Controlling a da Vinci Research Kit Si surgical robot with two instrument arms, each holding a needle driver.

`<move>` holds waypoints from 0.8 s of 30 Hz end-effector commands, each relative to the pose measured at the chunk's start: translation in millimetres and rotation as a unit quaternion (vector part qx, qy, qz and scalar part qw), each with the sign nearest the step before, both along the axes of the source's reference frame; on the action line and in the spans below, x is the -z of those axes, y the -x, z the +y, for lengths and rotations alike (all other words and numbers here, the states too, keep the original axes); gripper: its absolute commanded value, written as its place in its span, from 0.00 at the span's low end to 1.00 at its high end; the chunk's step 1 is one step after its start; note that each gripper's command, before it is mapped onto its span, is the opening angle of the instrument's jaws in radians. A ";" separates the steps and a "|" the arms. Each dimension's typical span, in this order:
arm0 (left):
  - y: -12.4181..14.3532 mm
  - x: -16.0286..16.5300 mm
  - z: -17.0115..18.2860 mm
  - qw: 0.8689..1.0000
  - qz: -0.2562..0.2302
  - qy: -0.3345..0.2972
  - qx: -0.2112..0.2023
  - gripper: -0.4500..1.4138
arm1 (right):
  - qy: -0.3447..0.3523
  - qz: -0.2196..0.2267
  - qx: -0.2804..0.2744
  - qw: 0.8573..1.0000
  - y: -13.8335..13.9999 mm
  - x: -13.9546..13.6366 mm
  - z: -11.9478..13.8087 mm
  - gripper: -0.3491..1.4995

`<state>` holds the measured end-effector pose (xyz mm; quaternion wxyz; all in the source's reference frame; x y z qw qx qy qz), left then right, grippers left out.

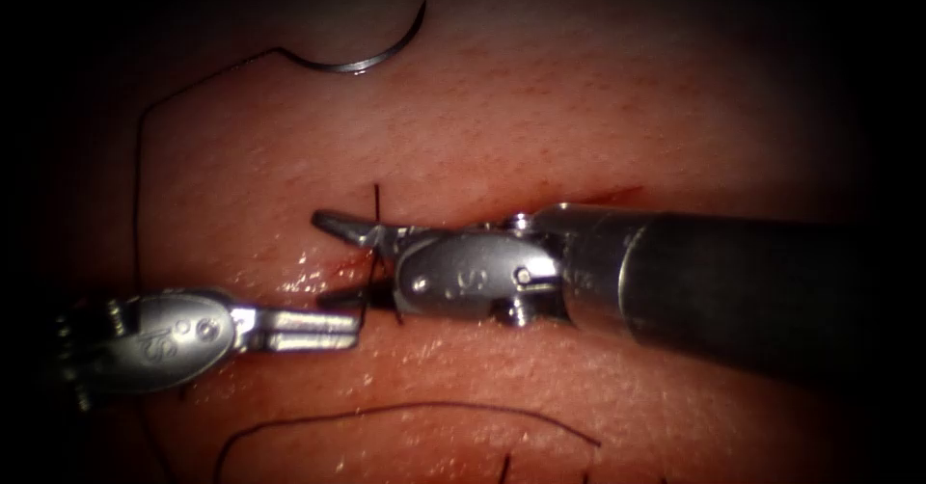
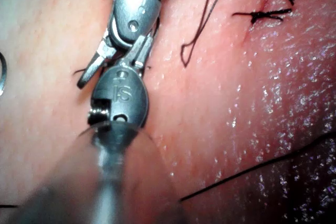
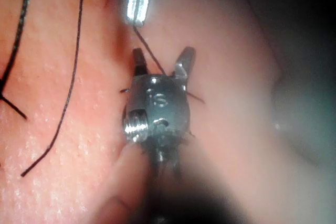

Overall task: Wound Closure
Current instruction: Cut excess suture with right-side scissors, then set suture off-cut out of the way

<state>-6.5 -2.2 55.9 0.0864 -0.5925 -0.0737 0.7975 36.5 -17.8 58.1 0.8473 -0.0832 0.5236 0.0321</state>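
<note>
Steel needle (image 1: 371, 52) lies loose on the tissue (image 1: 598, 108) at the far left, out of the flesh, held by neither tool; its thread (image 1: 138, 204) runs down the left side. The left pincer (image 1: 352, 330) comes in level from the left, near side of the cut (image 1: 328, 270), its jaws together on the thread at the stitch. The right pincer (image 1: 333, 257) reaches in from the right along the cut, jaws apart around the upright strand, holding nothing. Bare tissue lies open far right; another thread loop (image 1: 405, 412) crosses the near edge.
</note>
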 end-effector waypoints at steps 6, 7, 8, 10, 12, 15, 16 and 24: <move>0.7 -0.6 0.1 1.000 -0.002 0.001 -0.001 0.00 | 0.003 0.004 -0.005 1.000 -1.5 0.0 0.6 0.92; 0.7 -0.6 0.0 1.000 -0.001 0.002 -0.001 0.00 | 0.003 0.004 -0.005 1.000 -1.6 -0.1 0.6 0.92; 0.7 -0.6 -0.1 1.000 -0.002 0.002 -0.001 0.00 | 0.003 0.004 -0.005 1.000 -1.6 -0.1 0.6 0.92; 0.7 -0.6 -0.1 1.000 -0.002 0.002 -0.001 0.00 | 0.004 0.005 -0.007 1.000 -1.8 0.0 0.6 0.92; 0.7 -0.6 -0.1 1.000 -0.002 0.002 -0.001 0.00 | 0.004 0.006 -0.006 1.000 -2.0 0.0 0.5 0.91; 0.7 -0.6 -0.1 1.000 -0.002 0.002 -0.001 0.00 | 0.006 0.008 -0.004 1.000 -2.5 0.2 0.1 0.85; 0.7 -0.5 -0.2 1.000 -0.002 0.002 -0.001 0.00 | 0.006 0.008 -0.004 1.000 -2.6 0.2 -0.1 0.83; 0.8 -0.1 -0.5 1.000 -0.004 0.002 -0.003 0.00 | -0.010 -0.014 0.046 0.999 -3.6 -0.7 -1.2 0.00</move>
